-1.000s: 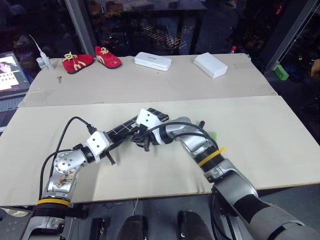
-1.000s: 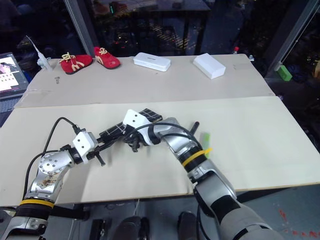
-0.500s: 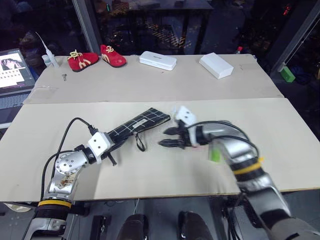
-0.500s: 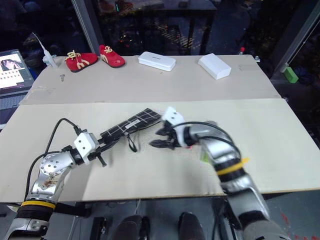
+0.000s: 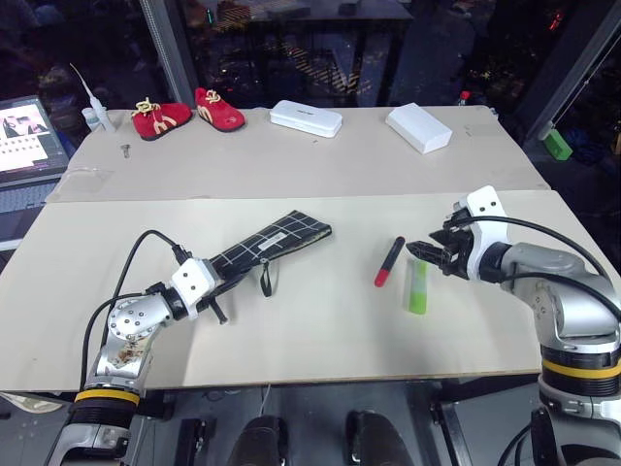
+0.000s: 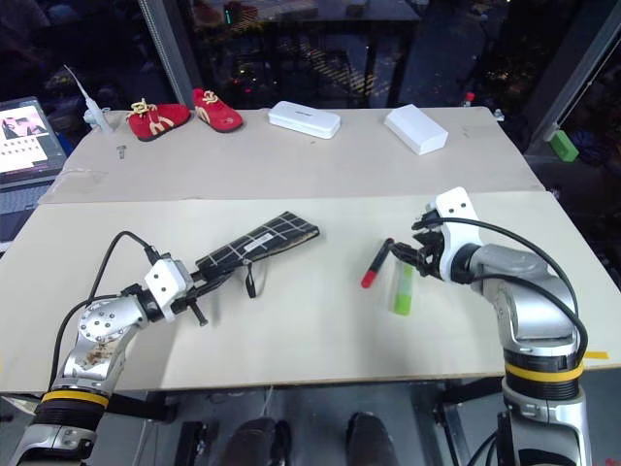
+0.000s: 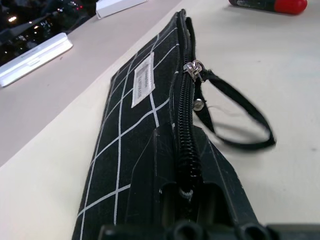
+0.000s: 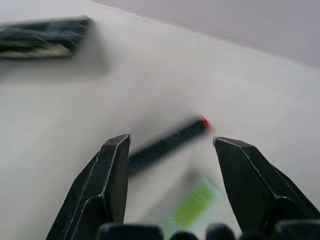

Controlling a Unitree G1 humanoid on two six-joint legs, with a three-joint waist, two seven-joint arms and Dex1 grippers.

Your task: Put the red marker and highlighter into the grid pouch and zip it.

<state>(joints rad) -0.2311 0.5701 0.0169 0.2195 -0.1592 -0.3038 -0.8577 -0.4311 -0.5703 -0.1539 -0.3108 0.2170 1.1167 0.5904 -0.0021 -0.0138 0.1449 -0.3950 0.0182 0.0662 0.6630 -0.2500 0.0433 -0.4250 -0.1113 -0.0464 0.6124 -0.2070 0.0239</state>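
Observation:
The grid pouch lies slanted on the table, left of centre. My left gripper is shut on its near end. In the left wrist view, the fingers clamp the pouch on either side of the zipper. The zipper slider sits partway along, its black loop trailing on the table. The red marker and the green highlighter lie side by side, right of centre. My right gripper hovers open just right of them, holding nothing. Its wrist view frames the marker and the highlighter between its fingers.
Two red shoes and two white boxes sit along the far edge. A laptop and a small bottle are at the far left. A green block lies beyond the table's right edge.
My right gripper has let go near the pouch's zipper, opened, and swung right to the marker and highlighter. The left gripper keeps its hold on the pouch.

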